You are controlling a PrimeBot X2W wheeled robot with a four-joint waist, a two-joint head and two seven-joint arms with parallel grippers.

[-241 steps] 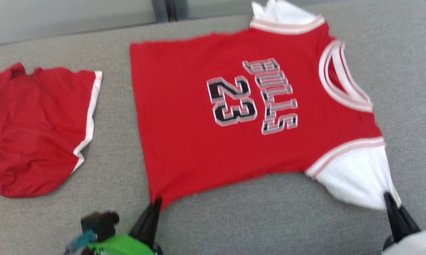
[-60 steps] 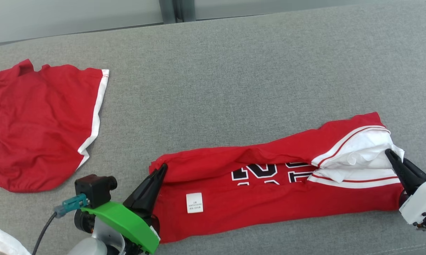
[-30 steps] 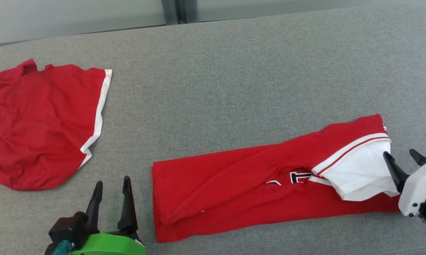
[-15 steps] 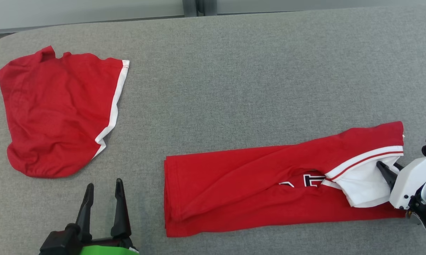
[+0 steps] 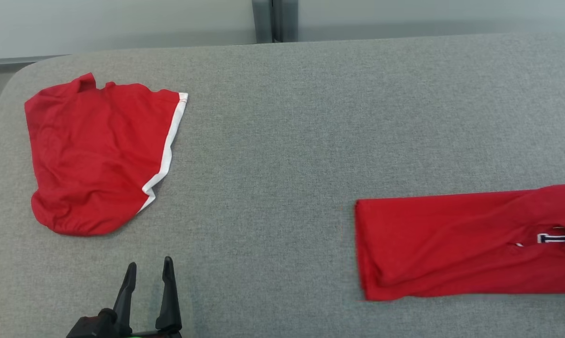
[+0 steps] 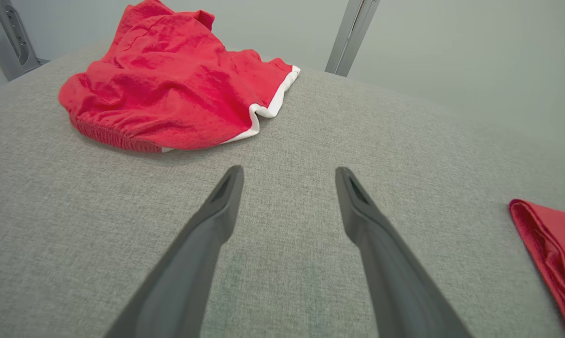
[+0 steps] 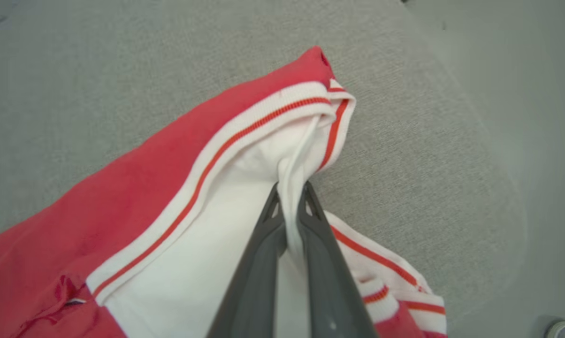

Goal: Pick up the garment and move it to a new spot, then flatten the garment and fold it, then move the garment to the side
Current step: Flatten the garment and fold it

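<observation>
The folded jersey (image 5: 451, 249) lies as a long red band well to the right of the shorts (image 5: 95, 155). The right gripper (image 7: 291, 188) pinches a white fold of it. The left gripper (image 5: 149, 263) stands spread and empty, nearer the shorts.

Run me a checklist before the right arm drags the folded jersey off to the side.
1. Grip: ok. The right gripper is shut on white fabric at the end of the jersey.
2. Left gripper: ok. It is open, holds nothing and is apart from the jersey.
3. Fold: not ok. The top layer is rumpled and lettering peeks from a gap.
4. Shorts: ok. They lie far left, with bare gray surface between them and the jersey.
5. Room to the right: cannot tell. The jersey runs off the head view's right edge.
</observation>
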